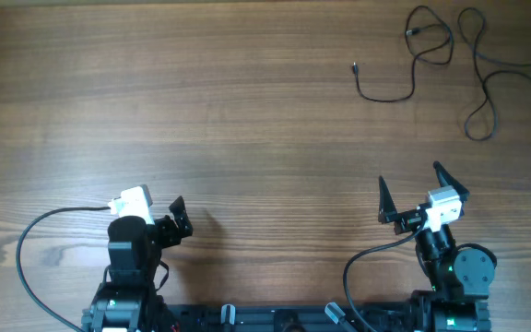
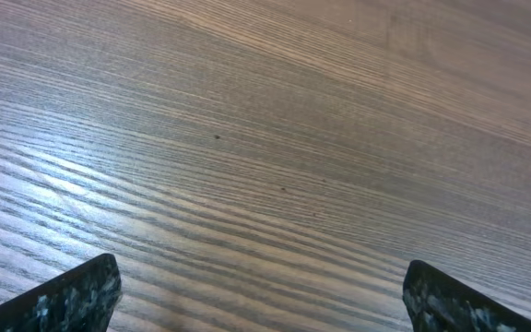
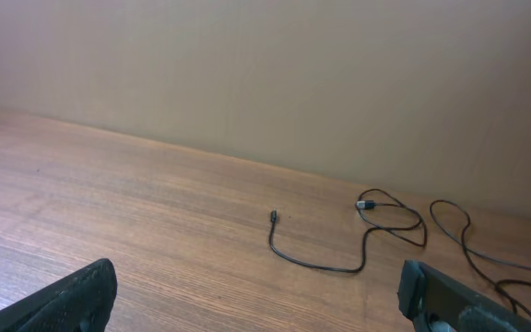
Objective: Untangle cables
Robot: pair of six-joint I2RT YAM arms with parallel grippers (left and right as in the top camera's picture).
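At the left gripper [image 1: 179,219]: spread fully apart, gripping nothing. In its wrist view, only two dark speckled fingertips [image 2: 72,300] at the lower corners, with bare wood grain of the table [image 2: 275,138] between and beyond them.

At the right gripper [image 1: 410,177]: likewise spread wide and empty, with both fingers pointing toward the far edge, near the front right of the table.

Outward from there, toward the far right corner: the cables [image 1: 449,41], lying flat on the wood, well apart from both grippers. Closest to the middle, one cord [image 1: 390,100] with a small plug end [image 1: 355,66], curving down, then up into a loop. Further right, more loose strands, running out of the overhead view at its right edge. Hard to tell whether crossing or only lying beside each other. Behind them in the right wrist view, a plain beige wall [image 3: 247,74].
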